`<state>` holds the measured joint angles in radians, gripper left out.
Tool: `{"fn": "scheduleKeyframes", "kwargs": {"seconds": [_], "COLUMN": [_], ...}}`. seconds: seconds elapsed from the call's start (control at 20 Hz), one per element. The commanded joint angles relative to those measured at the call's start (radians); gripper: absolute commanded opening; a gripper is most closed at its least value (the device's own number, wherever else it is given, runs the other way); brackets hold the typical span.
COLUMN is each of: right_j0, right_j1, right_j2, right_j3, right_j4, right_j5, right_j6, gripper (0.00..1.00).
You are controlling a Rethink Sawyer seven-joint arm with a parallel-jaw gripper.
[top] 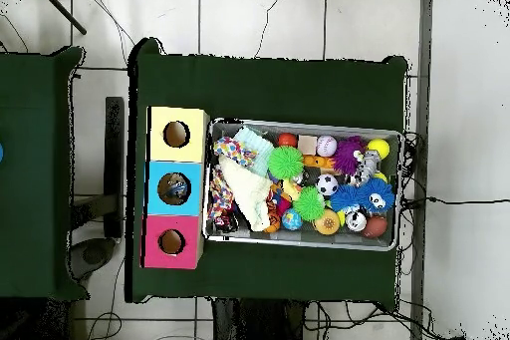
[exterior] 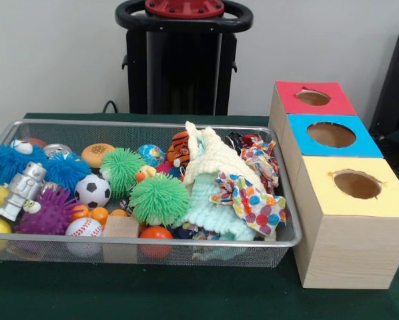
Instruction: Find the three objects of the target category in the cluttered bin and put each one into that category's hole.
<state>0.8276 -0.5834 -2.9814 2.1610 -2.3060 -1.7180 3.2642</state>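
The cluttered bin [exterior: 139, 244], a silver wire mesh basket, sits on the green table and also shows in the overhead view [top: 304, 123]. It holds green spiky balls [exterior: 159, 199], a blue spiky ball [exterior: 16, 162], a purple spiky ball [exterior: 49, 212], a soccer ball [exterior: 92, 191], a baseball [exterior: 84, 229], a silver toy robot [exterior: 23, 189], a wooden block [exterior: 121, 229], a cream knitted cloth [exterior: 209, 157] and a polka-dot cloth [exterior: 256, 203]. Beside the bin stand three wooden boxes with round holes: red top [exterior: 339, 100], blue top [exterior: 299, 137], yellow top [exterior: 319, 197]. No gripper shows in either view.
The robot's black pedestal [exterior: 183, 60] stands behind the bin at the table's far side. In the overhead view the boxes run yellow [top: 159, 122], blue [top: 156, 174], red [top: 154, 254] along the bin's left side. Something small shows inside the blue box's hole.
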Motion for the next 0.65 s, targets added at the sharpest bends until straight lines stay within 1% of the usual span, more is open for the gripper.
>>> {"fn": "scheduleKeyframes", "kwargs": {"seconds": [0.05,0.1,0.15,0.2,0.3,0.35,0.45,0.55,0.6,0.65], "right_j0": [-0.654,-0.668,-0.675,-0.679,-0.677,-0.676,-0.676,-0.693,-0.724,-0.742], "right_j1": [-1.314,-1.366,-1.394,-1.434,-1.483,-1.501,-1.546,-1.611,-1.680,-1.721], "right_j2": [-0.067,-0.064,-0.061,-0.060,-0.059,-0.059,-0.060,-0.063,-0.067,-0.068], "right_j3": [-0.865,-0.964,-1.018,-1.095,-1.180,-1.210,-1.291,-1.419,-1.558,-1.636], "right_j4": [-0.229,-0.225,-0.221,-0.221,-0.243,-0.249,-0.250,-0.173,-0.011,0.092], "right_j5": [-0.317,-0.366,-0.394,-0.438,-0.484,-0.499,-0.540,-0.605,-0.685,-0.731], "right_j6": [-0.556,-0.538,-0.528,-0.514,-0.484,-0.476,-0.451,-0.387,-0.281,-0.211], "gripper": [0.00,0.00,0.00,0.00,0.00,0.00,0.00,0.00,0.00,0.00]}}
